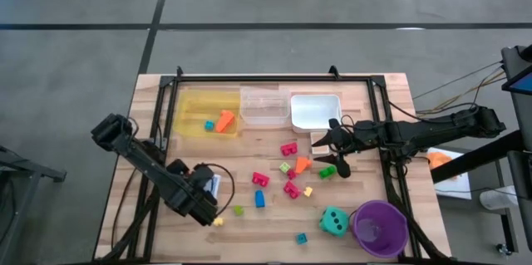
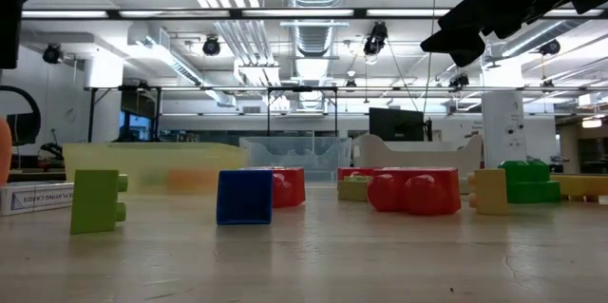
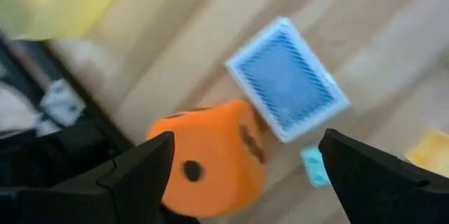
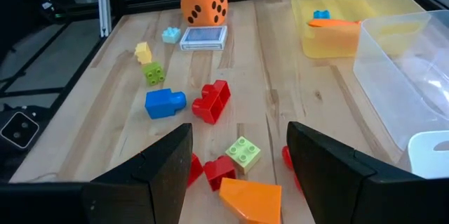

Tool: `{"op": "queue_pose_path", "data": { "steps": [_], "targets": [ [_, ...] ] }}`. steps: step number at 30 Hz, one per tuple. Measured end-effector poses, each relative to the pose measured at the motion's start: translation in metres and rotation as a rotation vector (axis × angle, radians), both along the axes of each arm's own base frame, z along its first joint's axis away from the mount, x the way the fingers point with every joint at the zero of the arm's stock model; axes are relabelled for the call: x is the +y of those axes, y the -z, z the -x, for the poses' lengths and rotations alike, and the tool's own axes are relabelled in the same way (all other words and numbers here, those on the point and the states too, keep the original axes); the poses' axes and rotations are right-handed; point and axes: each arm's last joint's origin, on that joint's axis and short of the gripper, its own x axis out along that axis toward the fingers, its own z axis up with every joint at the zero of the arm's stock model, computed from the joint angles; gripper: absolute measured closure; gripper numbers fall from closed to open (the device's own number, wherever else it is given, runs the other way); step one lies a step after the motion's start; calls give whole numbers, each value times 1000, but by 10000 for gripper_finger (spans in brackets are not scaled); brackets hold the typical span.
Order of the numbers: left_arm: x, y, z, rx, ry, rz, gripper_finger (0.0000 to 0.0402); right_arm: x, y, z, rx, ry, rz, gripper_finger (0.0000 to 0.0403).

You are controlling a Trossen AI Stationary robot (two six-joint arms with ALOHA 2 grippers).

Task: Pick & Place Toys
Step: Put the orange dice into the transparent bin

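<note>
While only an orange plastic piece point(image 1: 224, 121) and a small blue block point(image 1: 209, 125) lie in the see-through yellow plastic tray point(image 1: 189, 99), most toys wait on the table, with the left gripper point(image 3: 242, 175) spread wide above the big orange dotted dice point(image 3: 210, 155) and the right gripper point(image 4: 238, 175) half open and empty above the orange wedge block point(image 4: 251, 199).

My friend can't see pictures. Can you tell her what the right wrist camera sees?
Two dark open fingers frame a wooden table scattered with small bright blocks. Farther off sit an orange dotted die and a blue card, with a yellow tray alongside.

Bare wood is left open between the blue block point(image 1: 259, 199) and the teal die point(image 1: 334, 221). The centre is crowded — red blocks point(image 1: 290, 187), an orange block point(image 1: 302, 164) — and the far edge is walled by the yellow tray point(image 1: 193, 101), clear tray point(image 1: 264, 105) and white tray point(image 1: 315, 111).
</note>
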Motion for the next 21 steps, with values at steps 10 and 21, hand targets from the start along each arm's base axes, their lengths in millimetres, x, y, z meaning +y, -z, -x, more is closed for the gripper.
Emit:
{"op": "queue_pose_path", "data": {
  "steps": [10, 21],
  "targets": [
    [-1, 1, -2, 17, -62, 68, 50, 0, 0, 0, 0, 1, -2, 173],
    [-1, 1, 0, 52, -31, 76, 50, 0, 0, 0, 0, 1, -2, 173]
  ]
}}
